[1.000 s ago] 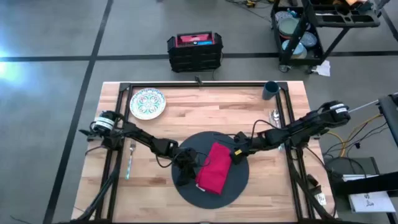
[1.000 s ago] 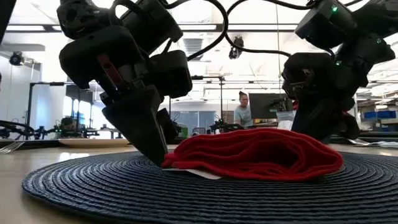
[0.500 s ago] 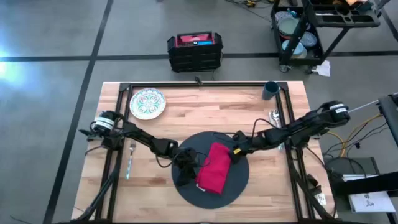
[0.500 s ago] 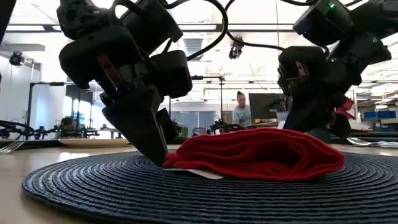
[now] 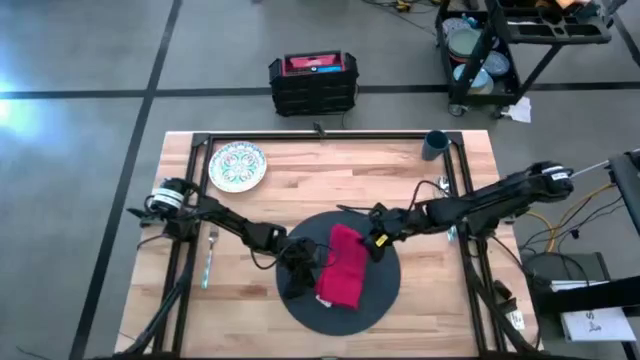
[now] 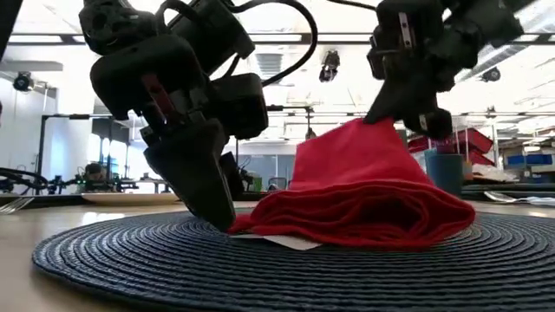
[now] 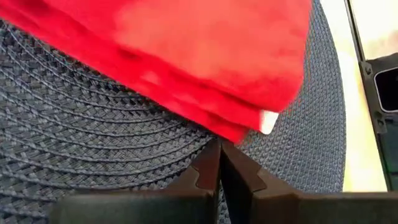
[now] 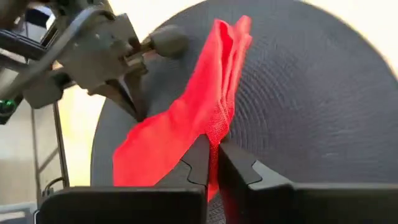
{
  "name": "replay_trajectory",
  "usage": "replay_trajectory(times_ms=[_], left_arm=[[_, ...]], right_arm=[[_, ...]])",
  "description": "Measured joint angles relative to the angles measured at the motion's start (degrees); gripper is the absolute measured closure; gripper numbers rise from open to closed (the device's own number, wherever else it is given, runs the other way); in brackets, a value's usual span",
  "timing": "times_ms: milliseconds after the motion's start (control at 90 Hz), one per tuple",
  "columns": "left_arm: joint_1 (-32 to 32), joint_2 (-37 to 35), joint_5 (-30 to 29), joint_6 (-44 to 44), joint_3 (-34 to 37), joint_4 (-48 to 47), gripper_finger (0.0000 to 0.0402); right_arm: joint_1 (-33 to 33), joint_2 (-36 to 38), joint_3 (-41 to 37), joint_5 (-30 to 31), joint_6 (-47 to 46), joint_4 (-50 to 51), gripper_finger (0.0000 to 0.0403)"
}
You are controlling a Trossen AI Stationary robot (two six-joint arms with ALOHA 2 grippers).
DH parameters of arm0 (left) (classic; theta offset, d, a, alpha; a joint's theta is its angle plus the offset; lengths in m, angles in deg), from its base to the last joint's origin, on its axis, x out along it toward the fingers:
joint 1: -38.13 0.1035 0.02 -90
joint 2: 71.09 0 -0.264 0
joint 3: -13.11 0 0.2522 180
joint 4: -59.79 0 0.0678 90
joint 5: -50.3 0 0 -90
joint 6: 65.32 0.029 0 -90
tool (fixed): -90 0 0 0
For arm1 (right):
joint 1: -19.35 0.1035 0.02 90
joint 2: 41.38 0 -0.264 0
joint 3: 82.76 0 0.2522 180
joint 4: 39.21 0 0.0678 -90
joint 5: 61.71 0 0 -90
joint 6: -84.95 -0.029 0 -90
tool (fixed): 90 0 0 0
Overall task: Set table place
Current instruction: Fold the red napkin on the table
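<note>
1. Low view: right gripper (image 6: 395, 117), clamped on the red napkin (image 6: 364, 195), has now lifted its upper layer off the round mat (image 6: 260, 260), centre frame.
2. Left gripper (image 6: 217, 217), fingers closed and empty, pins the napkin's opposite edge; unfolding or repositioning looks underway.

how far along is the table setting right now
Early. Done: the mat lies mid-table with the red napkin on it. In hand: the right gripper pinches one napkin edge up, while the left gripper is shut, tip down at its other side. Left: plate, fork and cup sit off the mat.
</note>
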Motion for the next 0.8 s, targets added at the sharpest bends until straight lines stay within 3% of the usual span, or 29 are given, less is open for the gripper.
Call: replay_trajectory(times_ms=[478,800], left_arm=[[-0.03,-3.42,0.91,-6.25,0.31,-4.36,0.0402],[-0.07,-7.04,-2.82,-6.28,0.2,-6.48,0.0402]], right_arm=[[-8.12,9.57,4.06,-3.91,8.7,8.01,0.0403],[-19.42,10.11,23.43,-5.02,25.1,33.68,0.0403]])
